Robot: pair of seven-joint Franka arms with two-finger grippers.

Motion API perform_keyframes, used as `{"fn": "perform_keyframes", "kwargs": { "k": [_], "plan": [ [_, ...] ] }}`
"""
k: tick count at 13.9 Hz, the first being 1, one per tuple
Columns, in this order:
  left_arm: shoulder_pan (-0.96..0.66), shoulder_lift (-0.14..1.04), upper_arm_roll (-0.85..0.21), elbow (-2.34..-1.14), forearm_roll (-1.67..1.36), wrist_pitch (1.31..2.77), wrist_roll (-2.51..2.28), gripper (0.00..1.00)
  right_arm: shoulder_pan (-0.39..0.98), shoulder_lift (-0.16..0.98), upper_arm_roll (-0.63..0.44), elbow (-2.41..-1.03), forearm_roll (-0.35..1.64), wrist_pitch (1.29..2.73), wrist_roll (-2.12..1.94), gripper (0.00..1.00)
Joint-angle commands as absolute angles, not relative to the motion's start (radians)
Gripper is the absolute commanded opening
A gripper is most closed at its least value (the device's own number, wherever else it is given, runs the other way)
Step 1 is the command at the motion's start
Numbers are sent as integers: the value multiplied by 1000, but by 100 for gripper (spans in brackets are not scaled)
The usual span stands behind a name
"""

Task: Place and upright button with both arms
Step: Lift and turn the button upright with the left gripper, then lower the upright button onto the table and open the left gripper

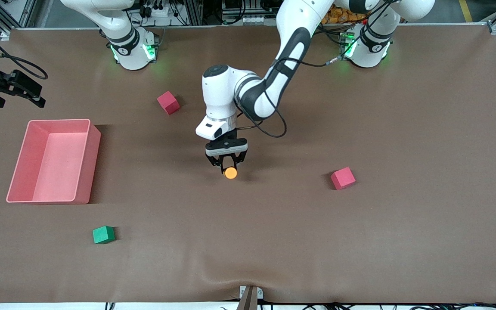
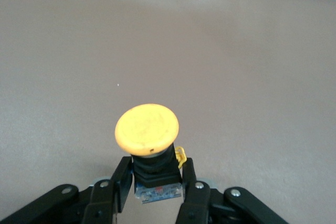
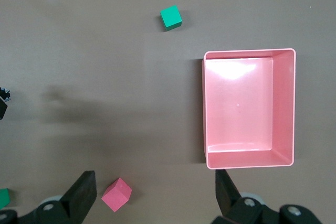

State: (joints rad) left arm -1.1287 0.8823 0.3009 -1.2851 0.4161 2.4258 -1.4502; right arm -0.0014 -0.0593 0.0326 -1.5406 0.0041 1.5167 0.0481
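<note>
**Left pincer clamps the button at mid-counter; right arm waits high**

Front view: the left pincer point(image 1: 227, 165) is down at the middle of the counter point(image 1: 403, 241), its fingers clamped on the button point(image 1: 230, 172). The orange cap faces mostly up, so the button looks roughly upright rather than tipped on its side. To do this step well, I judge the pincer should keep its grip on the black body only, keep the cap facing up, and release once the base sits flat. Open room is generous: a red cube point(image 1: 343, 178) lies well apart at 3 o'clock of the button, another red cube point(image 1: 168, 102) at 10 o'clock, the pink bin point(image 1: 94, 142) at 9 o'clock and the green cube point(image 1: 103, 234) at 8 o'clock. The counter's front edge is well clear. The right pincer point(image 1: 20, 92) hangs at the counter's edge at the right arm's end, waiting.

Left wrist view: the fingers point(image 2: 118, 184) press the button's black body on both sides, with the cap point(image 2: 147, 128) jutting out ahead of them over bare counter. Nothing crowds the release spot.

Right wrist view: the right pincer's fingers point(image 3: 81, 195) stand wide apart, holding nothing, over the pink bin, a red cube and the green cube.
</note>
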Motion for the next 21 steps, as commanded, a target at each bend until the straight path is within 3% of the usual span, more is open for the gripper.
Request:
{"fn": "perform_keyframes", "kwargs": {
  "k": [1, 12, 19, 20, 21],
  "plan": [
    [-1156, 908, 313, -1285, 474, 2470, -1517, 0, 5, -49, 28, -1522, -5, 1503, 48, 100],
    [-1198, 1015, 313, -1289, 966, 2493, -1870, 0, -2, -51, 26, -1522, -2, 1502, 43, 100],
    [-1215, 1043, 311, -1301, 1049, 2488, -1875, 0, -2, -51, 26, -1523, 0, 1503, 41, 100],
    [-1218, 1043, 311, -1302, 1051, 2487, -1875, 1, -2, -51, 25, -1523, 0, 1503, 41, 100],
    [-1219, 1045, 313, -1304, 1058, 2487, -1873, 13, 0, -51, 26, -1523, 2, 1503, 40, 100]
  ]
}}
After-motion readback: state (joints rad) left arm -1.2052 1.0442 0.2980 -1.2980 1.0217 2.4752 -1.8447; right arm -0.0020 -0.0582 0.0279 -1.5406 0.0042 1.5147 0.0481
